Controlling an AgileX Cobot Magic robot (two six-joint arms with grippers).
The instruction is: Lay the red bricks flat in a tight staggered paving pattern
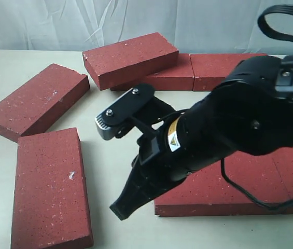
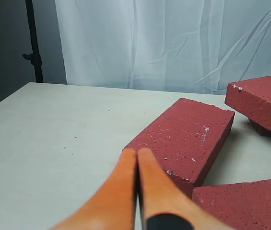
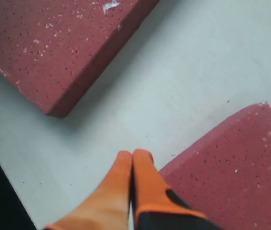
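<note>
**Red bricks loose on table, both grippers pinched shut**

Exterior view: pale table (image 1: 110, 161) carrying the red bricks (image 1: 50, 189). Near-left brick (image 1: 53, 207) lies flat, long side running front to back. Angled brick (image 1: 37, 101) lies flat behind it, turned diagonally, their corners touching. Tilted brick (image 1: 130, 59) sits skewed on top of the back row (image 1: 224, 70). Front-right slab (image 1: 229, 194) of joined bricks is partly hidden under the right arm (image 1: 239, 119). Right gripper (image 1: 123, 207) points down at bare table between near-left brick and front-right slab.

Left wrist view: left gripper (image 2: 136, 155), orange fingers (image 2: 121, 187) pressed together, nothing between them. Tips point at a corner of the angled brick (image 2: 188, 136); they do not touch it. Near-left brick (image 2: 245, 206) beside it, tilted brick (image 2: 265, 98) beyond. White curtain (image 2: 173, 43) behind.

Right wrist view: right gripper (image 3: 133, 158) pinched tight, empty, above bare table. Near-left brick (image 3: 53, 43) on one side, corner of front-right slab (image 3: 236, 177) close on the other.
</note>
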